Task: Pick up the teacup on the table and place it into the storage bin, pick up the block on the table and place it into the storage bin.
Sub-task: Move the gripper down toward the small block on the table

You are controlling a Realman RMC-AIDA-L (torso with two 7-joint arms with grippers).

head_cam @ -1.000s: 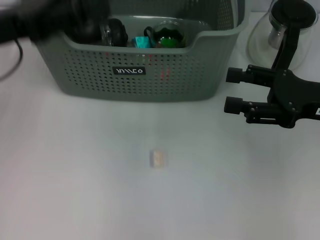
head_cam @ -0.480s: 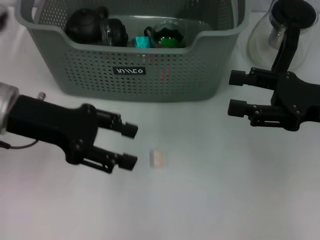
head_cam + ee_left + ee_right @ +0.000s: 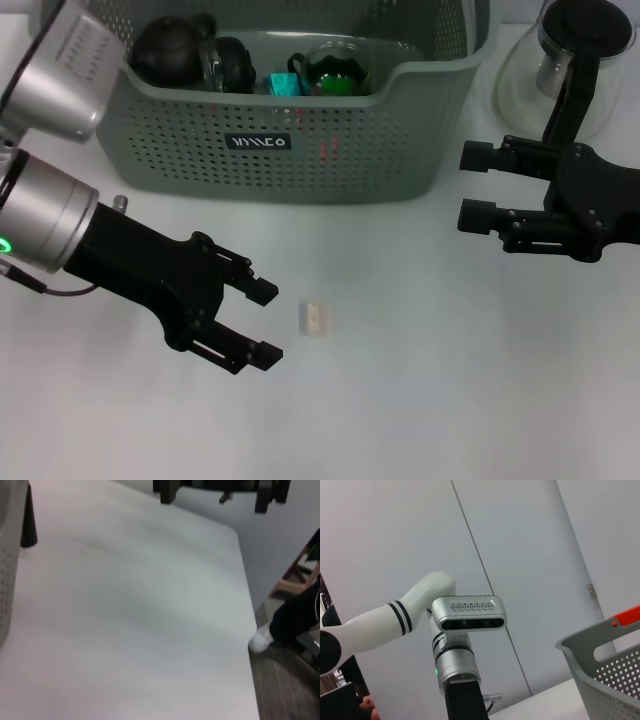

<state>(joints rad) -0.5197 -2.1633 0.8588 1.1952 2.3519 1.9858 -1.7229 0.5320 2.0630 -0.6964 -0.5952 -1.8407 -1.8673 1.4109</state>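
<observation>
The block (image 3: 315, 318) is small and pale and lies on the white table in front of the storage bin (image 3: 300, 160). My left gripper (image 3: 264, 322) is open and low over the table. Its fingertips sit just left of the block without touching it. My right gripper (image 3: 472, 186) is open and empty, hovering right of the bin. The grey-green bin holds a black round pot (image 3: 168, 50), a glass cup with green inside (image 3: 340, 68) and a teal piece (image 3: 285, 85). No teacup stands on the table. The block does not show in either wrist view.
A glass kettle with a black lid (image 3: 570, 45) stands at the back right, behind my right arm. The left wrist view shows the table's edge (image 3: 246, 610) with floor beyond. The right wrist view shows a bin corner (image 3: 605, 680) and my left arm (image 3: 465, 630).
My left arm has come from over the bin down to the table and now sits much lower and closer to the block. The right gripper has barely moved.
</observation>
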